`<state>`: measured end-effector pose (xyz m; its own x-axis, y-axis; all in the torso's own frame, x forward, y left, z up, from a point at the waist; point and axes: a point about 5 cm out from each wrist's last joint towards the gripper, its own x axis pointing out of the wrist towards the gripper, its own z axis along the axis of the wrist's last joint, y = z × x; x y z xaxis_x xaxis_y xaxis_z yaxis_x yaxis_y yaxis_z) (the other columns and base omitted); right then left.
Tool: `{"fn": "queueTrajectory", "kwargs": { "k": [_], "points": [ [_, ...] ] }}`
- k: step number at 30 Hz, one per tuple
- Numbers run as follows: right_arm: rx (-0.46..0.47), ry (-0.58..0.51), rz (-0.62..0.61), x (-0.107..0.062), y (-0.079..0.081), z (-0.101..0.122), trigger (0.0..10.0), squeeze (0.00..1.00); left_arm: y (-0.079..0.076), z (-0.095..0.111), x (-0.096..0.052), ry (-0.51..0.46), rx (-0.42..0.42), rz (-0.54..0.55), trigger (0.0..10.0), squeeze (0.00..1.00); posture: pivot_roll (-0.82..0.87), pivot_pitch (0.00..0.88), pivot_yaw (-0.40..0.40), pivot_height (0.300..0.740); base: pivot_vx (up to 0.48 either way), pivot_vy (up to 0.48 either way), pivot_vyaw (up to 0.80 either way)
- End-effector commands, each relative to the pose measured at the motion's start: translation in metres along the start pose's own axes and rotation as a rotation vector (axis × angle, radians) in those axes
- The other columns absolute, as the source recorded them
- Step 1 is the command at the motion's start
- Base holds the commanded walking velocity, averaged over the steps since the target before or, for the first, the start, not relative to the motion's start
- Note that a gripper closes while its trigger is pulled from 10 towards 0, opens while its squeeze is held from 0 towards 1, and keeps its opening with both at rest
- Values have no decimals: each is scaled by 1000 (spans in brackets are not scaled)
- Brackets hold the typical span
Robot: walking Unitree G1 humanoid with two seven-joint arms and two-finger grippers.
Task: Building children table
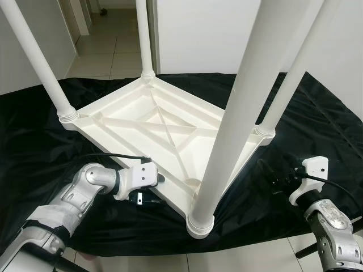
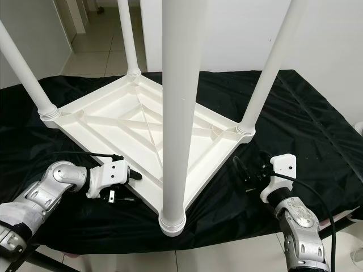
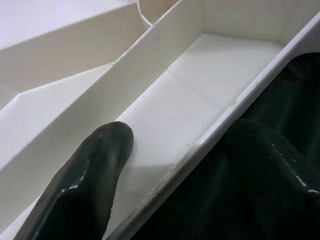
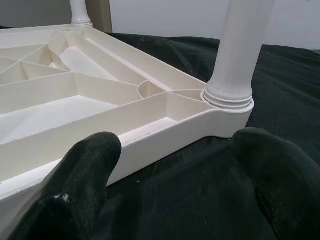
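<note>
The left claw (image 3: 175, 165) straddled the near rim of the children table (image 1: 164, 122), fingers apart. The right claw (image 4: 175, 165) stood open just beside the adjacent rim. The table lay upside down, legs up, on a black sheet (image 1: 317, 113).

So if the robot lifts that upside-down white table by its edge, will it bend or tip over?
The table looks like rigid ribbed plastic, so it probably stays stiff and fairly light. With four long legs pointing up, it may tip. The left gripper straddles its smooth rim, which may slip.
</note>
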<state>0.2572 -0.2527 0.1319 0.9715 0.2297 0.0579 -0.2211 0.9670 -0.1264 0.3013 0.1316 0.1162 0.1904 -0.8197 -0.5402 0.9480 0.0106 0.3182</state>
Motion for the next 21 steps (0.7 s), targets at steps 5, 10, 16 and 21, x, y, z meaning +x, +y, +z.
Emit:
{"fn": "queueTrajectory", "kwargs": {
  "k": [5, 10, 16, 21],
  "points": [
    [-9, 11, -17, -5, -3, -1, 10000, 0, -3, -5, 1, 16, -21, -58, 4314, 0, -102, 3, 53, 740, 0, 0, 0],
    [-7, 11, -29, -8, -3, -2, 10000, 0, -1, -3, 4, -6, -27, -38, 0, 0, -103, 1, 53, 740, 0, 0, 0],
    [-6, 8, -39, -7, -3, -2, 10000, 0, 6, 0, 7, -15, -28, 7, 0, 0, -102, 0, 56, 740, 0, 0, 0],
    [-4, 1, -47, -7, -4, -2, 10000, 0, 9, 1, 8, -19, -25, 31, 0, 0, -100, 0, 60, 740, 0, 0, 0]
  ]
}}
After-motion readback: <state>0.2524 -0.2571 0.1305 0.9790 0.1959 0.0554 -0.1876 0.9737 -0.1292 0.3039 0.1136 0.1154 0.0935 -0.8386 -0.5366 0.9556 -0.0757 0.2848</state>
